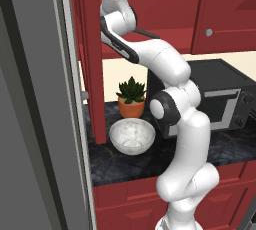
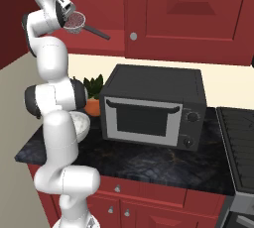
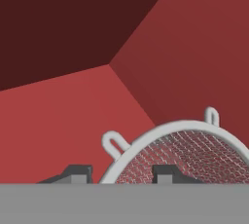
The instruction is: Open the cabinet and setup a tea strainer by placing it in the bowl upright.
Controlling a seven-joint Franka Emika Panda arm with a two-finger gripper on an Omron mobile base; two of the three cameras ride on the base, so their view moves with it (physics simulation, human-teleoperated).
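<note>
The tea strainer [image 2: 75,22], a silver mesh basket, hangs high up at the open cabinet [image 2: 99,4], its thin dark handle pointing right. My gripper [image 2: 68,15] is open around its rim. In the hand view the gripper [image 3: 121,174] has one fingertip outside the strainer [image 3: 185,152] rim and one inside the mesh, with the red cabinet interior [image 3: 73,111] behind. The left base view has the strainer's handle [image 1: 147,34] poking out from behind my arm. The white-grey marbled bowl [image 1: 132,136] sits on the dark counter far below; in the right base view the bowl [image 2: 83,123] is partly behind the arm.
An orange pot with a green succulent [image 1: 131,99] stands just behind the bowl. A black microwave [image 2: 151,105] sits to the right on the counter. The cabinet's open door [image 1: 92,59] hangs edge-on left of the bowl. A grey fridge side [image 1: 35,124] borders the left.
</note>
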